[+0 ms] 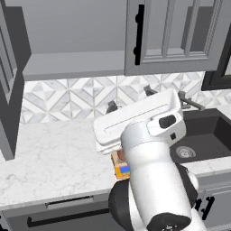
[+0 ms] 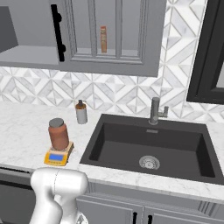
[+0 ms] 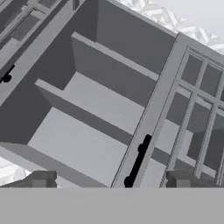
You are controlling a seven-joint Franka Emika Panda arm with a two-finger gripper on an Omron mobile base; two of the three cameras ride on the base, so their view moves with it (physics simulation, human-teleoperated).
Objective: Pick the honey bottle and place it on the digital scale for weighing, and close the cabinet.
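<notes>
My hand [image 3: 109, 181] is spread wide and holds nothing; its two dark fingertips [image 3: 41, 179] rise at the bottom of the hand view, pointed up into the cabinet [image 3: 109, 113]. From there I count two bare shelves inside the open compartment, and one black bar handle [image 3: 138, 159] on the edge of the panelled door just beside my fingertips.

The one honey bottle [image 2: 58, 134] stands upright on the one digital scale [image 2: 58, 155], its grey lid on top, on the marble bench [image 2: 22, 131] left of the sink [image 2: 148, 146]. In the left base view my own arm covers most of the scale [image 1: 122, 169].

One small pump dispenser [image 2: 81, 112] stands by the backsplash, behind the bottle and apart from it. One tap [image 2: 155, 110] rises at the back of the sink. Through the glazed cabinet door in the right base view I see one slim orange-red box [image 2: 103, 39] on a shelf. The cabinet's left compartment stands open.
</notes>
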